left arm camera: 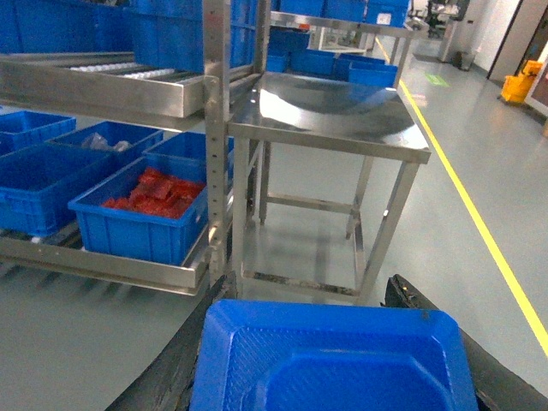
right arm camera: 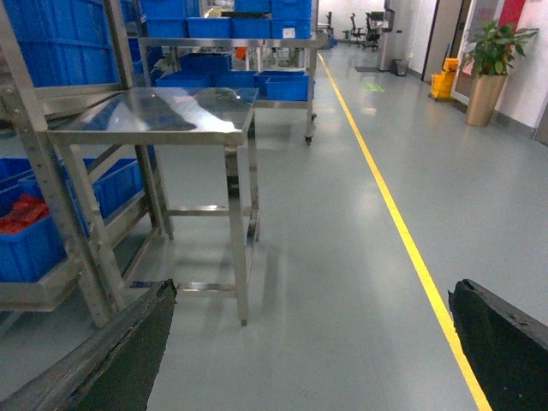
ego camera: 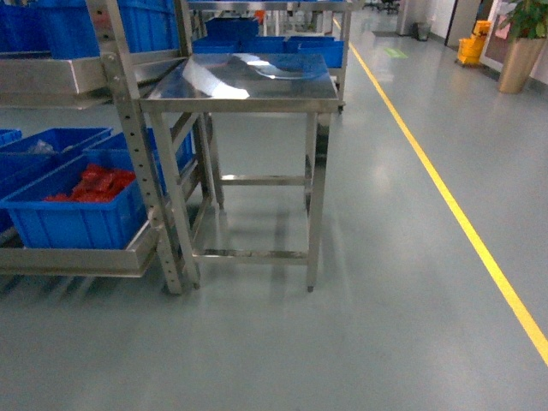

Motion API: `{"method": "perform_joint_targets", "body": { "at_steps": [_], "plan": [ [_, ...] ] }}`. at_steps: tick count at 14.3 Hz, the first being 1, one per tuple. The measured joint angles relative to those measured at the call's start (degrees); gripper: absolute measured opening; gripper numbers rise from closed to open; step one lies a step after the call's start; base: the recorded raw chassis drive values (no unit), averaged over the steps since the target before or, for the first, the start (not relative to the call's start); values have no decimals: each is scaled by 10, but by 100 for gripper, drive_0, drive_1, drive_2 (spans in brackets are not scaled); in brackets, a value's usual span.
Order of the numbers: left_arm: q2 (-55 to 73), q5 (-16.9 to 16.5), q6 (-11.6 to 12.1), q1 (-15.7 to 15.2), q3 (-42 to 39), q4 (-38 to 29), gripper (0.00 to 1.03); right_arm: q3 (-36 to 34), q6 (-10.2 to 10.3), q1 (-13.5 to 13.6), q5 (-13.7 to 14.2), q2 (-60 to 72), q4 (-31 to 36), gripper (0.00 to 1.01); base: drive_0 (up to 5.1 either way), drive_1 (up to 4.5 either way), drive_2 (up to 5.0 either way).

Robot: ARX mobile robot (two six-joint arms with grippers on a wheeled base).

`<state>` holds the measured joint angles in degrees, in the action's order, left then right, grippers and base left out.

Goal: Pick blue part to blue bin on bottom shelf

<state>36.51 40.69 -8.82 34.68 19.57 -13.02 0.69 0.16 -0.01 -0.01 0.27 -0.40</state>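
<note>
Blue part [left arm camera: 330, 360] clamped between left gripper [left arm camera: 330, 364] fingers; right gripper [right arm camera: 312, 342] spread apart; bottom shelf [left arm camera: 103, 265] at ten o'clock.

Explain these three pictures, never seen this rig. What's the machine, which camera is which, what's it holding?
It is a wheeled robot with two arms, each ending in a gripper. One picture comes from a camera on its head, looking forward and down; neither arm shows in it. The other two come from cameras on the wrists.

Ahead stands a small steel table with nothing on top. To its left is the bottom shelf of a rack, carrying a blue bin with red parts inside.

In the left wrist view, the left gripper has a blue part between its dark fingers. In the right wrist view, the right gripper is open, only floor between its fingers.
</note>
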Motion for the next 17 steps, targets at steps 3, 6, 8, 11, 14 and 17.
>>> {"method": "perform_joint_targets", "body": {
  "at_steps": [3, 6, 8, 11, 14, 17],
  "plan": [
    [1, 0, 0, 0, 0, 1, 44, 0, 0, 0, 0, 0, 1, 98, -5, 416, -426],
    [1, 0, 0, 0, 0, -1, 44, 0, 0, 0, 0, 0, 1, 98, -12, 409, -433],
    [1, 0, 0, 0, 0, 1, 44, 0, 0, 0, 0, 0, 1, 98, -9, 413, -430],
    [1, 0, 0, 0, 0, 0, 44, 0, 0, 0, 0, 0, 2, 98, -3, 418, -424],
    [1, 0, 0, 0, 0, 1, 44, 0, 0, 0, 0, 0, 3, 98, 7, 428, -415],
    [2, 0, 0, 0, 0, 1, 44, 0, 0, 0, 0, 0, 1, 98, 5, 426, -416]
  ]
}}
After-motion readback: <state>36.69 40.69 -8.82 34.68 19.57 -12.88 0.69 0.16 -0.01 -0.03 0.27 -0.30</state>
